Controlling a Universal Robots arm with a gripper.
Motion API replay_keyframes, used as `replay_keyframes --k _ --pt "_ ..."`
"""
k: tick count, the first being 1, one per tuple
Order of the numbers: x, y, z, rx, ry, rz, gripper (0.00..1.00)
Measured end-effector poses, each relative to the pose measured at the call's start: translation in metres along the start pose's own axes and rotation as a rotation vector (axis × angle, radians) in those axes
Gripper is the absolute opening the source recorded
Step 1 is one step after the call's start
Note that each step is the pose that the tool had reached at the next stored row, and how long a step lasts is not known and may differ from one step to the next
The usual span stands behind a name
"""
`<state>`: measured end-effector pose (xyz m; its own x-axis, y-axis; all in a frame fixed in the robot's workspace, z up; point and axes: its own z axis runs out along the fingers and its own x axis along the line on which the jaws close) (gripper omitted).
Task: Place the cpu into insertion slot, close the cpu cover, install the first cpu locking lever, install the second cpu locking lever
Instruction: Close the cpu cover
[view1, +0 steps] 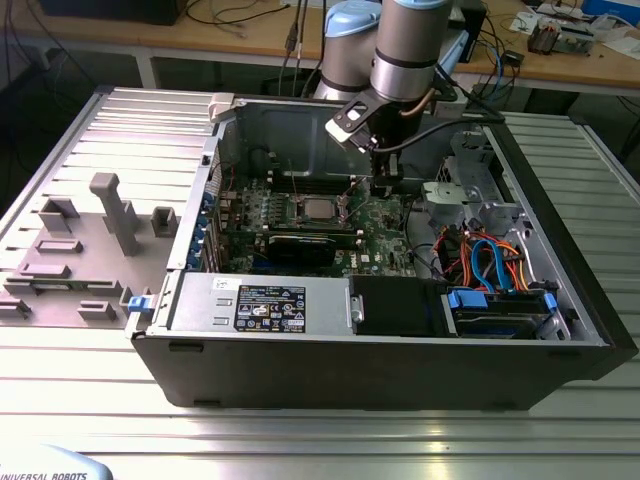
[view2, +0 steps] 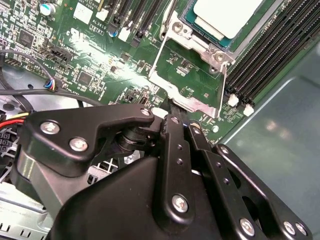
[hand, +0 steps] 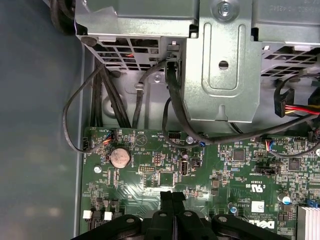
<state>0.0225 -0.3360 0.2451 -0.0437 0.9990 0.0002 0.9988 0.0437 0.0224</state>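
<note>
Arm (view1: 405, 50) is reaching down into the case (view1: 565, 235), closed fingers (view2: 175, 135) hovering just beside the open cpu cover (view2: 222, 92).

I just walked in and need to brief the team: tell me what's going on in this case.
The arm's gripper, fingers shut, is down inside the open computer case over the green motherboard. The cpu already sits in the insertion slot. The cpu cover is swung open, away from the chip, and the gripper's tip is right at its free edge; contact can't be confirmed.
</note>
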Motion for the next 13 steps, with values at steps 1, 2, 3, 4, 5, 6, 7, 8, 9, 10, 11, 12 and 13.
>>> replay_keyframes --k 1,2,3,4,5,6,7,8,9,10,11,12,13 --pt "0.0001 -0.001 -0.0016 -0.0001 0.0001 0.0 0.11" --pt "0.0001 -0.0009 -0.003 -0.0001 0.0001 0.0 0.11" --pt "0.0001 -0.001 -0.003 0.0 0.0001 0.0 0.11" --pt "0.0001 -0.001 -0.003 0.0 0.0001 0.0 0.11" --pt "0.0001 -0.0011 -0.003 0.0 0.0 0.0 0.11" --pt "0.0001 -0.0016 -0.0031 -0.0001 0.0 0.0 0.11" --pt "0.0001 -0.0023 -0.0031 0.0 -0.0001 0.0 0.11" --pt "0.0001 -0.0028 -0.0031 0.0 0.0 0.0 0.11" --pt "0.0001 -0.0034 -0.0031 0.0 0.0 0.0 0.11" --pt "0.0002 -0.0045 -0.0031 0.0 0.0 0.0 0.11" --pt "0.0002 -0.0051 -0.0032 0.0 0.0 0.0 0.11" --pt "0.0003 -0.0065 -0.0032 0.0 0.0 0.0 0.11" --pt "0.0003 -0.0073 -0.0032 0.0 0.0 0.0 0.11"
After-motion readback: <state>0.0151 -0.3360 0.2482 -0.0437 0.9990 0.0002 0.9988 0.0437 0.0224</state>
